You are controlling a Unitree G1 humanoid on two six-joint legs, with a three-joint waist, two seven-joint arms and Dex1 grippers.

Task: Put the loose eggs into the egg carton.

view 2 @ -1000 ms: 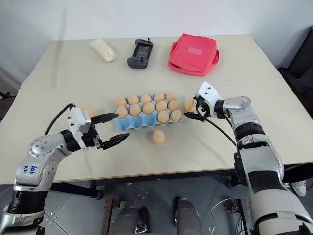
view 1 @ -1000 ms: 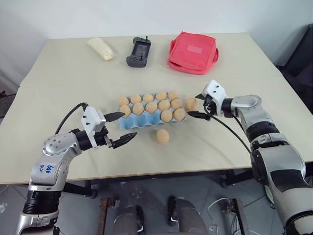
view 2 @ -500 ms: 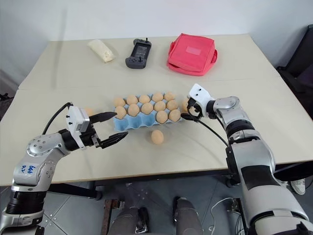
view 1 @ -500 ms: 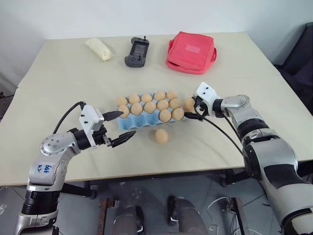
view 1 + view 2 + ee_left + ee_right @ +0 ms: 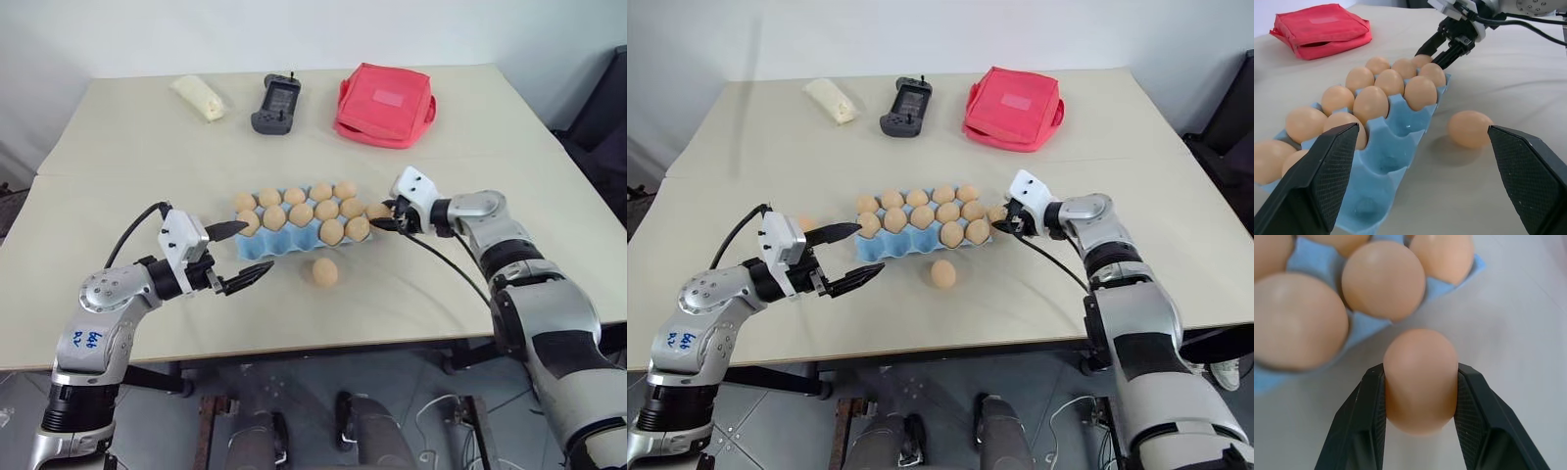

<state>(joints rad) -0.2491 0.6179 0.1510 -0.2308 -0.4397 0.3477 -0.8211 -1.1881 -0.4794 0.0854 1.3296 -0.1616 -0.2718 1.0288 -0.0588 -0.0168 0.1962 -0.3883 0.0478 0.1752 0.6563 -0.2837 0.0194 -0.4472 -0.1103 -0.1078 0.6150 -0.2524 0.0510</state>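
My right tool (image 5: 1420,382) has just clamped onto the loose egg (image 5: 1420,377) beside the carton's (image 5: 257,245) right end; left tool (image 5: 242,257) hangs released, so lifting comes next.

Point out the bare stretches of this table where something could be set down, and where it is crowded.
Bare: the table between the egg carton and the back row of white packet, controller and red pouch; also the front right corner. Crowded: the carton's right end, where the right gripper pinches an egg, and its front, with a loose egg and the open left gripper.
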